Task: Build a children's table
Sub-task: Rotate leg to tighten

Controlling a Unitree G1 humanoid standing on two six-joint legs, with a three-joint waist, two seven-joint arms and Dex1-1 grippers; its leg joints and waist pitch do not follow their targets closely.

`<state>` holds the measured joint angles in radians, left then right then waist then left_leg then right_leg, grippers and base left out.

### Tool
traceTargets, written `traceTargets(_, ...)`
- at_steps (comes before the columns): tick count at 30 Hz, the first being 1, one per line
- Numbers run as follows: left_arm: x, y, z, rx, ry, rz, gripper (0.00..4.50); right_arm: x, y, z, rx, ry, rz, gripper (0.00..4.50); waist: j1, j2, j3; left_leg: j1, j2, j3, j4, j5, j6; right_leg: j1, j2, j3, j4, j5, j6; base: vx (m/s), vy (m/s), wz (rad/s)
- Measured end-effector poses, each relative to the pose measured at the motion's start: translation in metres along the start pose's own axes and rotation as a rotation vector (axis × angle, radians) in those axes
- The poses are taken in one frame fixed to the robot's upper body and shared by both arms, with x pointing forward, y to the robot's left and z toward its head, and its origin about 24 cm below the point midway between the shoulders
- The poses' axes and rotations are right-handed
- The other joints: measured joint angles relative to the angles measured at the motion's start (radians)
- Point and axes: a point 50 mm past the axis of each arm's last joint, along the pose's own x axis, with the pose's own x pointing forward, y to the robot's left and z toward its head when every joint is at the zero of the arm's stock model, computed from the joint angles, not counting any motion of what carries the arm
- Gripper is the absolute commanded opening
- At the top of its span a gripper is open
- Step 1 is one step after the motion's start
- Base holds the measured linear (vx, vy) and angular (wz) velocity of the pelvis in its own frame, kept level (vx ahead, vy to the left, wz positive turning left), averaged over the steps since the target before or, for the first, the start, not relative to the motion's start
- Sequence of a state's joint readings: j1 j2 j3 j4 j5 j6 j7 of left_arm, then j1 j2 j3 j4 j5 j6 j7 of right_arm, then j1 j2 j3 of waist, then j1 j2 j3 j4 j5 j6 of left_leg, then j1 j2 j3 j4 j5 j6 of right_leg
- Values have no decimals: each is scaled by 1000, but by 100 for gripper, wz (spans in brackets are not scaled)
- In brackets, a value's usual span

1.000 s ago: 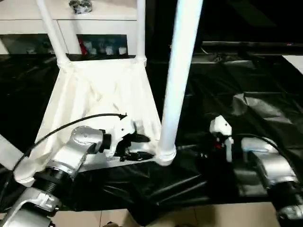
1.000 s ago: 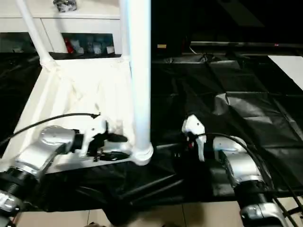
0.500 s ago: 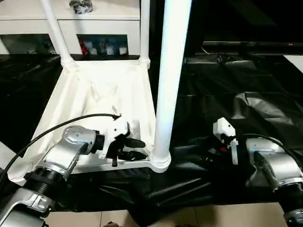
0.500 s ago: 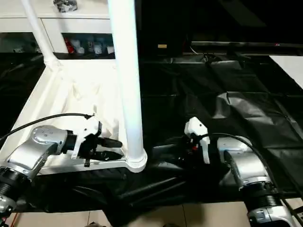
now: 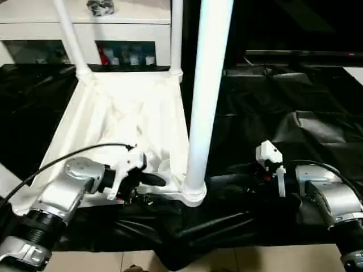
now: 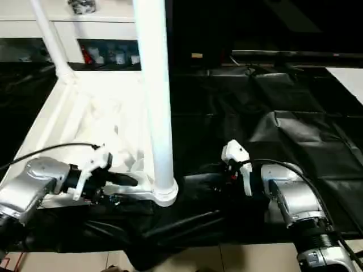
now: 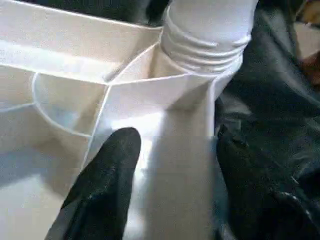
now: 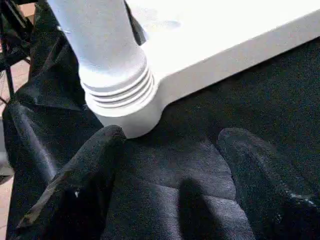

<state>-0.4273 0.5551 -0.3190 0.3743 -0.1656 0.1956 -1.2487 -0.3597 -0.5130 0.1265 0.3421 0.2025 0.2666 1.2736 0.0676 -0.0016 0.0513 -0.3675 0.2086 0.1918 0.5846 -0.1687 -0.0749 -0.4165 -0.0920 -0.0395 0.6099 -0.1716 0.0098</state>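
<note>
The children's table lies upside down on a black sheet, its white top point(image 5: 125, 113) showing the ribbed underside. Four white legs stand in its corner sockets: two far ones point(image 5: 71, 39) point(image 5: 177, 34), a near left one and a thick near one point(image 5: 207, 85) in the near right socket point(image 5: 193, 195). My left gripper point(image 5: 150, 190) is open and straddles the top's near rim point(image 7: 185, 165) just left of that socket, one finger point(image 7: 105, 185) inside the top and the other outside on the sheet. My right gripper point(image 8: 172, 135) is open just above the sheet, a little right of the socket point(image 8: 125, 100), holding nothing.
The black sheet point(image 5: 295, 102) covers the work table around the children's table, wrinkled and bunched along its near edge. A white cabinet point(image 5: 113, 22) with glass doors stands behind the far legs. Tan floor point(image 5: 255, 260) shows at the near edge.
The near right leg, tilted a second ago, now stands straighter. My left gripper slid a little left along the near rim, and its fingers narrowed. The right arm barely moved.
</note>
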Motion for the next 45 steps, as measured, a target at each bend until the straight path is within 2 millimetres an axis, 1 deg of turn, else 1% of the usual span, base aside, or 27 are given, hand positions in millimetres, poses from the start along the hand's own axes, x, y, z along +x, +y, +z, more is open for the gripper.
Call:
traceTargets(1,0,1,0,8,5,1,246,0,0,1,-3,0,1,349,0,0,0,0,0,0,0,0,0,0,0,0,0,0,0,0,0,0)
traceTargets(5,0,3,-1,12,12,11,234,0,1,2,-8,-1,3,349,0,1,0,1,0,-4,0,0,0,0,0,-1,0,0,0,0,0,0)
traceTargets(6,-1,3,-1,5,13,9,209,0,1,2,-7,-1,3,349,0,1,0,1,0,-5,0,0,0,0,0,-1,0,0,1,0,0,0)
traceTargets(9,-4,2,-2,-10,24,-13,203,0,1,2,-7,0,2,349,-8,1,0,1,0,-6,0,0,0,0,0,0,0,0,1,0,0,0)
traceTargets(12,-5,1,-3,-14,26,-28,164,0,0,2,-7,1,2,349,-10,1,0,1,-1,-6,1,0,0,0,0,0,0,0,1,0,0,0)
traceTargets(16,-6,-1,-3,-43,22,-53,155,0,1,2,-6,1,2,349,-10,1,0,0,-1,-7,0,0,0,0,0,0,0,0,0,0,0,0)
traceTargets(18,-6,-2,-3,-50,19,-65,129,0,1,2,-6,1,2,349,-8,1,0,0,-1,-7,0,0,0,0,0,-1,0,0,-1,0,0,0)
traceTargets(21,-5,-3,-3,-58,17,-80,118,0,1,2,-4,2,2,349,-5,2,-1,0,-1,-6,0,0,0,0,0,-1,0,3,-5,0,0,0)
traceTargets(23,-5,-4,-2,-63,12,-86,87,0,1,1,2,4,3,349,-3,2,-1,-1,-1,-6,-1,0,0,0,0,-1,0,2,-5,0,0,0)
traceTargets(24,-5,-4,-2,-67,12,-91,79,0,1,1,10,4,4,349,-3,2,-1,-1,0,-6,-1,-1,-1,0,0,-1,0,2,-5,0,0,0)
traceTargets(25,-5,-5,-2,-68,13,-95,77,0,1,1,23,4,5,375,-2,2,-1,0,0,-6,-1,-1,-1,0,0,-1,0,2,-5,0,0,0)
traceTargets(27,-5,-6,-2,-77,14,-99,56,0,1,0,49,-4,11,381,-3,2,-1,0,0,-6,-1,-1,-1,0,0,-1,0,2,-5,0,0,0)
traceTargets(28,-5,-7,-2,-80,15,-99,35,0,1,0,56,-6,12,401,-3,2,-1,0,0,-6,0,-1,-1,0,0,-1,0,2,-5,0,0,0)
traceTargets(29,-5,-8,-2,-81,16,-101,35,0,1,-1,70,-9,13,401,-3,2,-1,0,0,-6,0,-1,-1,0,0,-1,0,2,-5,0,0,0)
traceTargets(30,-5,-8,-3,-82,16,-95,25,0,1,-1,83,-13,16,416,-4,3,-1,1,0,-6,0,-1,-1,0,0,-1,0,2,-5,0,0,0)
traceTargets(31,-5,-9,-3,-81,17,-92,25,0,1,-1,92,-13,17,423,-4,3,-1,1,0,-6,0,-1,-1,1,0,-1,0,2,-5,0,0,0)
traceTargets(33,-5,-9,-3,-75,19,-89,7,0,2,-2,105,-13,20,429,-3,3,-1,1,-1,-6,0,-1,-1,1,0,-1,0,1,-4,0,0,0)
traceTargets(34,-5,-8,-4,-71,23,-84,2,0,2,-2,110,-15,21,439,-3,3,-1,1,-1,-6,0,-1,-1,1,0,-1,0,1,-4,0,0,0)
traceTargets(35,-4,-8,-3,-68,23,-78,0,1,2,-1,111,-18,20,446,-3,3,-1,1,-1,-6,0,-1,-1,1,0,-1,0,1,-4,0,0,0)
traceTargets(37,3,-7,0,-45,12,-61,0,2,1,-1,106,-21,11,446,-3,5,-2,1,-1,-6,0,-1,-1,2,0,0,0,1,-3,0,0,0)
traceTargets(39,16,-3,7,-33,-1,-29,0,5,1,1,76,-22,1,446,4,6,-3,1,-1,-5,0,-1,-1,4,-1,1,0,-2,1,0,0,0)
traceTargets(41,24,0,12,-29,-11,2,0,9,2,4,41,-28,3,446,5,6,-3,1,-1,-6,1,-1,-1,4,-1,1,0,-2,1,0,0,0)
traceTargets(45,38,7,19,-35,-30,43,0,22,2,7,-26,-46,-14,446,2,6,-3,1,-1,-7,1,0,-1,4,-1,0,0,-2,2,0,0,0)
